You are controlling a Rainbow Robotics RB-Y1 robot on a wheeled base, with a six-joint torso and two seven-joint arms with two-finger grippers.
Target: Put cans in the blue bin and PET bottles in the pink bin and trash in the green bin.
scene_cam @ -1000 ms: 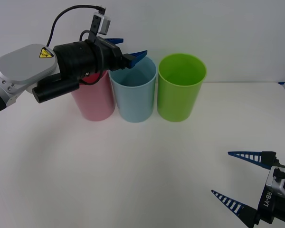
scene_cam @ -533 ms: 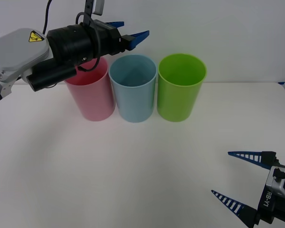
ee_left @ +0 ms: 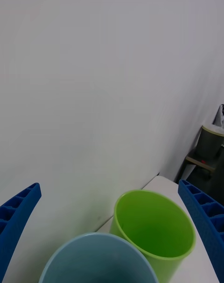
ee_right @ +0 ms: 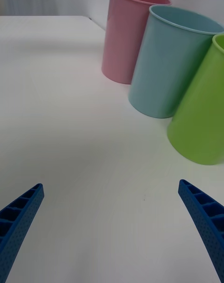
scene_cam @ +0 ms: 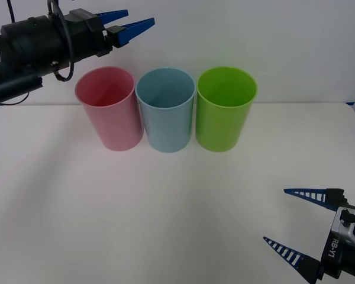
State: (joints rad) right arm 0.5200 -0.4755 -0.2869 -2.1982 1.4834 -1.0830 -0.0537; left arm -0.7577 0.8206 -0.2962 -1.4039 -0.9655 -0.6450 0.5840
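green bin point(ee_left: 154, 231) beside blue bin point(ee_left: 93, 259), below spread tool point(ee_left: 109, 227)

Pink bin point(scene_cam: 109, 112), blue bin point(scene_cam: 165, 112), green bin point(scene_cam: 225, 112) — all looked like smooth plastic, soft semi-matt sheen, no texture. Table point(scene_cam: 136, 225) was a plain white matt surface, smooth. Left gripper point(scene_cam: 132, 23) had blue ribbed plastic-looking fingers on a black matt housing; right gripper point(scene_cam: 296, 225) showed the same blue ribbed fingers — perforated look up close. Far wall point(scene_cam: 254, 35) was flat matt white.
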